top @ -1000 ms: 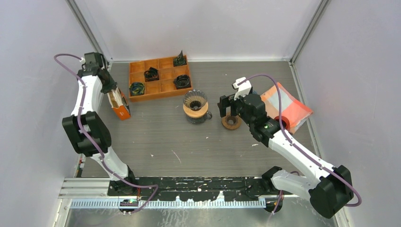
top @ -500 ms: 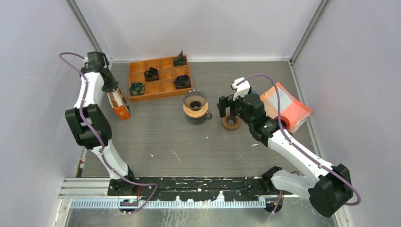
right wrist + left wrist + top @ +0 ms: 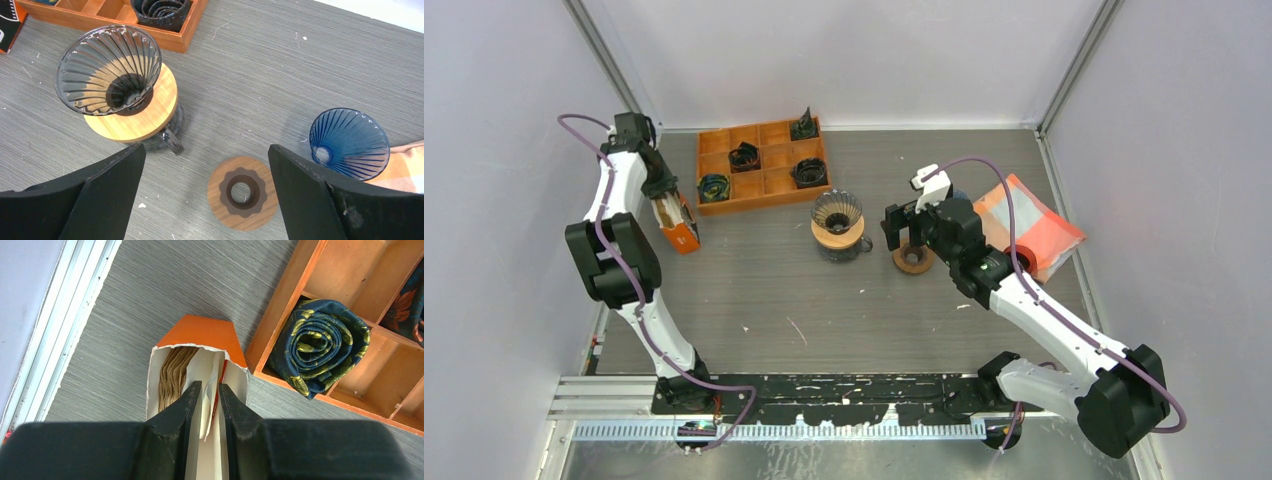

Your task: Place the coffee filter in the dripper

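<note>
The smoky glass dripper (image 3: 837, 212) stands on a wooden collar over a glass server at mid-table; it is empty in the right wrist view (image 3: 109, 70). An open orange box (image 3: 679, 222) at the left holds a stack of brown coffee filters (image 3: 172, 375) and a white paper sheet (image 3: 207, 385). My left gripper (image 3: 664, 200) reaches into the box mouth, its jaws (image 3: 209, 386) slightly open around the white sheet beside the brown stack. My right gripper (image 3: 907, 235) hangs wide open and empty (image 3: 206, 150) above a wooden ring (image 3: 242, 192), right of the dripper.
A blue glass dripper (image 3: 349, 142) sits right of the ring, by an orange bag (image 3: 1039, 230). A wooden compartment tray (image 3: 762, 165) at the back holds dark items and a rolled blue-gold cloth (image 3: 320, 347). The enclosure wall runs close along the box's left.
My left arm has lowered slightly with its gripper staying in the box mouth. The right arm has barely moved.
</note>
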Motion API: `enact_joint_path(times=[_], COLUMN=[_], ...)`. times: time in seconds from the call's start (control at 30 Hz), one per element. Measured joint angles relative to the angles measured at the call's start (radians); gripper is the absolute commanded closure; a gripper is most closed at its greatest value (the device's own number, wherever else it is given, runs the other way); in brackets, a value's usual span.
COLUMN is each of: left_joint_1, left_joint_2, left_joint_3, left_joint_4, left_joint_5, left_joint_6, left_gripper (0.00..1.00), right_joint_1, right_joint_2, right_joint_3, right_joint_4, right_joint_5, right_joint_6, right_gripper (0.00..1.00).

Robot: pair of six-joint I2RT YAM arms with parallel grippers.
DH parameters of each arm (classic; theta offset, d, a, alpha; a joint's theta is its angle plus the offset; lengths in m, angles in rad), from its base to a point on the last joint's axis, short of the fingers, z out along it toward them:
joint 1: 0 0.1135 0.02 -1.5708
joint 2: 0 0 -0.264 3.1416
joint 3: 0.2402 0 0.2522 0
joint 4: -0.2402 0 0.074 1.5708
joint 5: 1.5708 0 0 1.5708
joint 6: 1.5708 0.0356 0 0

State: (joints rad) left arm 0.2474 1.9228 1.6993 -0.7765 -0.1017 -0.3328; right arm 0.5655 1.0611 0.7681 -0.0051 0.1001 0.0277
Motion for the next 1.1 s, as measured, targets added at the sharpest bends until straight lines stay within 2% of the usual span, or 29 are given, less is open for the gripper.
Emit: enact_joint_path(times=[0.37, 0.7, 1.1], left_joint_1=[0.000, 0.000, 0.000], left_joint_2=[0.023, 0.036, -0.017], left_joint_3=[0.000, 0.000, 0.000], left_joint_4=[-0.001, -0.004, -0.036], left_joint_5=[0.003, 0.008, 0.001], left_joint_6=[0.000, 0.000, 0.000], left_gripper=[0.80, 1.00, 1.00], right_joint_1=[0.000, 0.000, 0.000], right_joint_2=[0.013, 0.013, 0.013], right_joint_3=[0.000, 0.000, 0.000], right_joint_4=[0.002, 0.005, 0.003], right_joint_5=[-0.016, -0.025, -0.062], right_joint_6=[0.000, 0.000, 0.000], right_gripper=[0.00, 0.00, 0.01])
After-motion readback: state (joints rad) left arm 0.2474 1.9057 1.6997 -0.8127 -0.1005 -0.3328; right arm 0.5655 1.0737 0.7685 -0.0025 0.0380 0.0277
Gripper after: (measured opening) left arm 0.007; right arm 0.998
